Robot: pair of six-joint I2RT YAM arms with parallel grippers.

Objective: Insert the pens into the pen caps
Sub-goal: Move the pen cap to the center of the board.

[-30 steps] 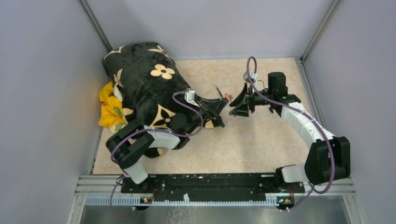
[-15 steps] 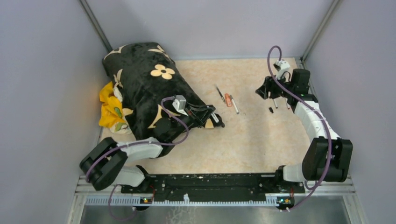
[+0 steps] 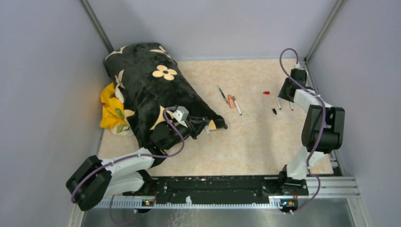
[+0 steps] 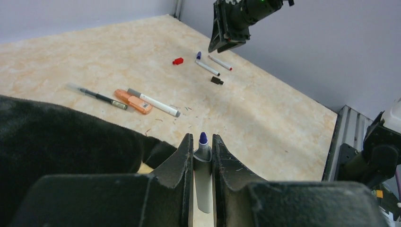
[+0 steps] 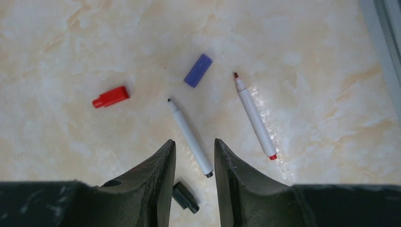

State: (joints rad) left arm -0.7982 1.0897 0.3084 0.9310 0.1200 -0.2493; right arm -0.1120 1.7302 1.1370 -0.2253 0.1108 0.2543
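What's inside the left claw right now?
A grey-white marker, purple tip bare, clamped in the left claw. The fingers cover its sides, so the full barrel isn't visible.

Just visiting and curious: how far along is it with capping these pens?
No pen looks clearly capped yet: the red cap, purple cap and black cap lie loose. In hand: the left gripper clamps a purple-tipped marker, uncapped. The right gripper hovers open above them, empty. All the capping remains.

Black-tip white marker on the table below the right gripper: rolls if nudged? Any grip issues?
The black-tip marker looks like a slim round barrel lying flat on the smooth table, so a sideways nudge would probably roll it. It appears rigid and light, likely easy to lift. Gripped near one end, it may pivot.
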